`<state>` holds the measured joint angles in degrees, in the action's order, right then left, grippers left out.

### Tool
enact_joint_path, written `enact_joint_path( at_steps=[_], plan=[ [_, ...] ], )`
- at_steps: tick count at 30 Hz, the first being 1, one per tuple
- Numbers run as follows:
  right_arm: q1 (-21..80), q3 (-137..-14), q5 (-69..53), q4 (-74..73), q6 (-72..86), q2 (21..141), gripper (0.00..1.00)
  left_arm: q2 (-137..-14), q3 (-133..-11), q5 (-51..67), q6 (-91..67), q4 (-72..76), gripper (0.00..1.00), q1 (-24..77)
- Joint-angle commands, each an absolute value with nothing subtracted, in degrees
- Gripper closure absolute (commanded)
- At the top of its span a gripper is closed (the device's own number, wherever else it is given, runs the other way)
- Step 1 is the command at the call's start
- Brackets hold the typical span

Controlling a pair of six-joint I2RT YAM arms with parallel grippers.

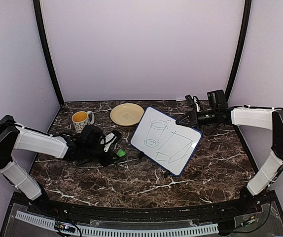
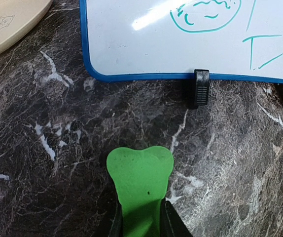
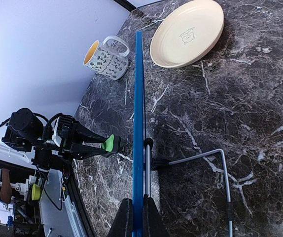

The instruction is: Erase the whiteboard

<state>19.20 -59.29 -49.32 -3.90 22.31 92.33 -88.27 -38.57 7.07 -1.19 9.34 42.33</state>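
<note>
The whiteboard (image 1: 166, 140) stands tilted at mid-table, blue-framed, with thin line sketches on its white face. My right gripper (image 1: 185, 120) is shut on its upper right edge. In the right wrist view the board shows edge-on as a blue strip (image 3: 139, 123) running into that gripper (image 3: 137, 210). My left gripper (image 1: 116, 154) lies low on the table left of the board, partly open with a green eraser pad (image 1: 121, 153) between its fingers. In the left wrist view the pad (image 2: 140, 182) sticks out of the gripper (image 2: 140, 219), a short way from the board's lower edge (image 2: 181, 44) and apart from it.
A round yellow plate (image 1: 126, 114) and a patterned mug (image 1: 81, 119) sit behind the board on the left. A wire stand (image 3: 205, 155) props the board from behind. Black feet (image 2: 200, 88) clip its lower edge. Walls close off the back and both sides.
</note>
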Motion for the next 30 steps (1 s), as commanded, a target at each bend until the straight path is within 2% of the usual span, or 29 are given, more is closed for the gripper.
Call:
enact_joint_path(
  at_steps=[1,10,16,20,30],
  plan=[
    [18.12,-57.63,-52.78,-0.43,21.92,88.98,1.00,-87.59,-37.92,7.92,-2.01,10.39,0.74,42.60],
    [18.21,-55.41,-53.86,-0.27,21.88,87.19,1.00,-87.89,-38.63,8.72,-1.00,8.56,0.72,43.41],
    [19.43,-54.11,-51.81,-0.26,22.19,87.32,1.00,-89.39,-40.43,7.62,-0.44,5.94,0.52,44.70],
    [20.85,-52.74,-50.80,2.64,23.81,86.68,1.00,-88.81,-40.93,5.43,-0.44,4.18,0.44,44.74],
    [22.63,-49.53,-48.27,5.00,26.67,84.72,1.00,-91.79,-45.32,4.20,2.10,-1.49,0.44,45.19]
  ],
)
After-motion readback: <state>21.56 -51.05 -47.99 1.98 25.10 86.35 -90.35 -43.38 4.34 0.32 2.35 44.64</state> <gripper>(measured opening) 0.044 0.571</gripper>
